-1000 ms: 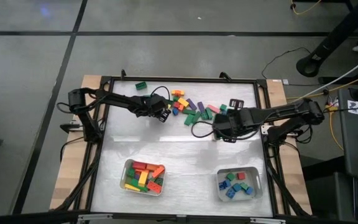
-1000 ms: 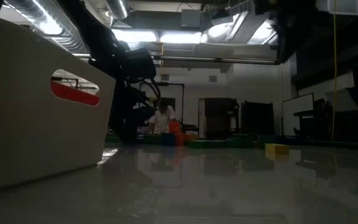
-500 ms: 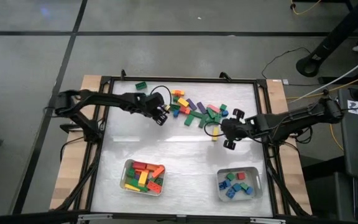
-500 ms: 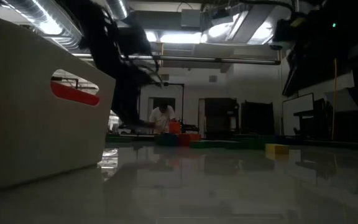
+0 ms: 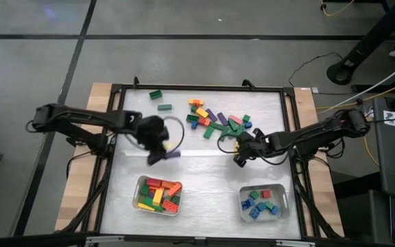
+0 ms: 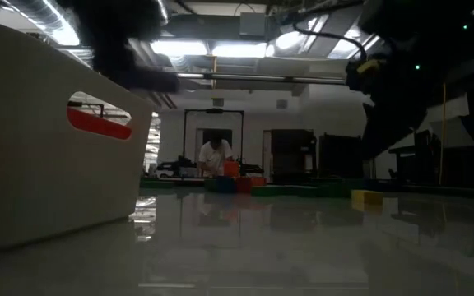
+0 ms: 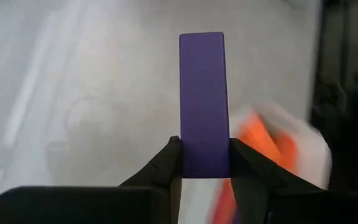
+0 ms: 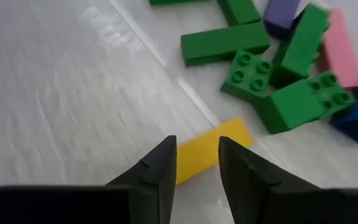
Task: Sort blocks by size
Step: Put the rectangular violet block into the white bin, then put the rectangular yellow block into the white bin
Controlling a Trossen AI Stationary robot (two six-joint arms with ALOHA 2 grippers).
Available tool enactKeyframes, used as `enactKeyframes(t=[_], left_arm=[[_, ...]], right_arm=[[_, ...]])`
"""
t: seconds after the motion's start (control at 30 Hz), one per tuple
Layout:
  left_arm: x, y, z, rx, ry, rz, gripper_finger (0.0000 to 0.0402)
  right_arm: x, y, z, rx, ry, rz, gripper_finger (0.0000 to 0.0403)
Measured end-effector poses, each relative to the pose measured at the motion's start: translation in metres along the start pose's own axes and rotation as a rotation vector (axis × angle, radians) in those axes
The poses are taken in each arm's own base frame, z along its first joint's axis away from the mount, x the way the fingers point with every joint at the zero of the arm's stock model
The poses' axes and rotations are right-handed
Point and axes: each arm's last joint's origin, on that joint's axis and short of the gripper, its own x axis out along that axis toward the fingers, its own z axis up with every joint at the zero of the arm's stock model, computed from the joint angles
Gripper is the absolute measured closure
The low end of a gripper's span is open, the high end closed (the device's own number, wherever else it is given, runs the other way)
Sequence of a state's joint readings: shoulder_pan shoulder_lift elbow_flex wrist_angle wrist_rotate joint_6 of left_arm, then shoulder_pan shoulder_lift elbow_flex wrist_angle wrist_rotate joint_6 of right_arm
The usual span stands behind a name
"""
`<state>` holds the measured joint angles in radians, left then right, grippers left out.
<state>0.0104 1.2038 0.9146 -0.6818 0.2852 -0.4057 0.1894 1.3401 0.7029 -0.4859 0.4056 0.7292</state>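
Tabletop, left jaws pinching purple block [image 7: 202,102]

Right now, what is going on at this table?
Two arms are sorting toy blocks into trays. The left pincer is shut on a long purple block and carries it above the table near the left tray, which holds long blocks. The right pincer is over a long yellow block lying at the edge of the loose pile. The right tray holds short blocks.

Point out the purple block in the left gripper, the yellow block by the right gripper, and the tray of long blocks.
purple block [image 7: 202,102]: left wrist view, its flat face.
yellow block [image 8: 197,152]: right wrist view, its top.
tray of long blocks [image 5: 140,181]: high view, rim corner.
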Motion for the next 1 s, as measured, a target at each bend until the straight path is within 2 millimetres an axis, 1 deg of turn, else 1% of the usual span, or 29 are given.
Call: enactKeyframes(t=[0.1, 0.17, 0.23, 0.33, 0.43, 0.57, 0.73, 0.87, 1.0], left_arm=[[0.001, -0.021, -0.013, 0.092, 0.06, -0.07, 0.0308], [0.004, -0.033, -0.024, 0.114, 0.114, -0.09, 0.0304], [0.008, -0.044, -0.032, 0.112, 0.144, -0.111, 0.0298], [0.016, -0.052, -0.046, 0.09, 0.206, -0.107, 0.0284], [0.021, -0.057, -0.059, 0.063, 0.252, -0.094, 0.0269], [0.025, -0.062, -0.07, 0.058, 0.284, -0.086, 0.0247], [0.031, -0.061, -0.082, 0.044, 0.319, -0.07, 0.0226], [0.034, -0.059, -0.088, 0.042, 0.339, -0.058, 0.022], [0.034, -0.06, -0.088, 0.046, 0.339, -0.057, 0.0219]], right_arm=[[0.005, 0.003, 0.0, 0.004, 0.006, 0.005, 0.0281], [0.007, 0.005, 0.0, 0.022, 0.015, 0.021, 0.0274], [0.008, 0.005, -0.001, 0.052, 0.018, 0.019, 0.0264], [0.009, 0.006, -0.001, 0.109, 0.032, 0.031, 0.0248], [0.008, 0.006, -0.002, 0.151, 0.062, 0.059, 0.0234], [0.008, 0.007, -0.003, 0.193, 0.083, 0.075, 0.022], [0.008, 0.006, -0.003, 0.281, 0.07, 0.051, 0.0217], [0.008, 0.003, -0.004, 0.385, 0.056, -0.001, 0.0216], [0.009, 0.001, -0.006, 0.454, 0.063, -0.036, 0.0216]])
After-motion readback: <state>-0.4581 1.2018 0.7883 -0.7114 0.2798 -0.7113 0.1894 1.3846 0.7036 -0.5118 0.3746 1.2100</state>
